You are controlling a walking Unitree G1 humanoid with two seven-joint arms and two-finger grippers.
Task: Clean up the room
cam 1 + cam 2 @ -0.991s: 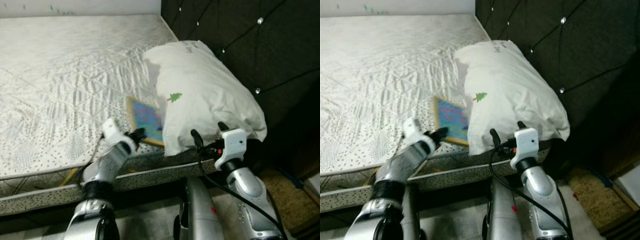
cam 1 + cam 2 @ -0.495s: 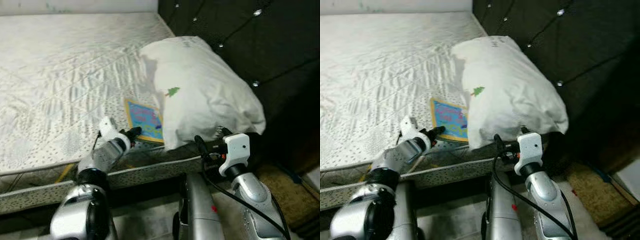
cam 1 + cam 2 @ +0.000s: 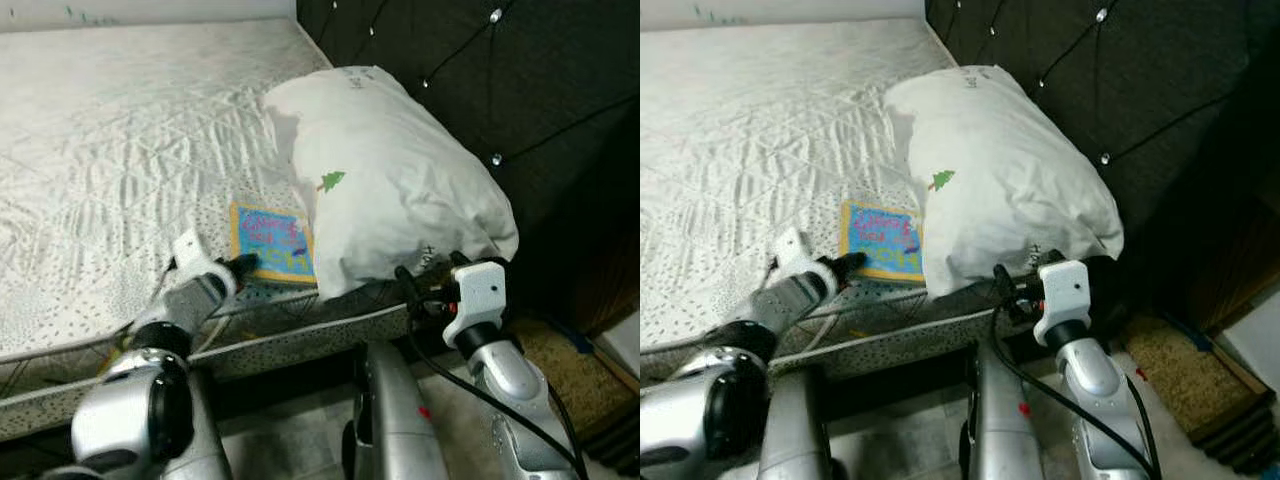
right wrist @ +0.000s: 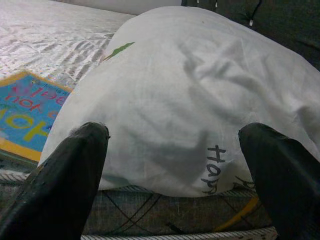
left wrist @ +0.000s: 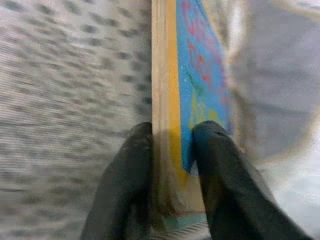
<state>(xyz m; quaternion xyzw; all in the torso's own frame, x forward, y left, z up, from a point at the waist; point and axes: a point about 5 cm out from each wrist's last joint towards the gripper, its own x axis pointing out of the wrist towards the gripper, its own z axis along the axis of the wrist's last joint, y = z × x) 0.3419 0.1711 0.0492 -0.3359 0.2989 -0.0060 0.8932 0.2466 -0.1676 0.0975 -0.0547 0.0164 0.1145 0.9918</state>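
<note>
Jaws of the left gripper (image 5: pixel 172 165) clamp the near edge of the book (image 3: pixel 272 241) lying on the bed (image 3: pixel 120 150) beside the pillow (image 3: pixel 385 180), arm stretched forward, while the right gripper (image 4: pixel 175 150) gapes wide before the pillow.

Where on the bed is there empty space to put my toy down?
The wide quilted white mattress is bare to the left of the blue-and-yellow picture book and the white pillow. It is crowded by the dark tufted headboard: the pillow fills that corner, the book lies against it, and the left end effector pinches the book's edge.
</note>
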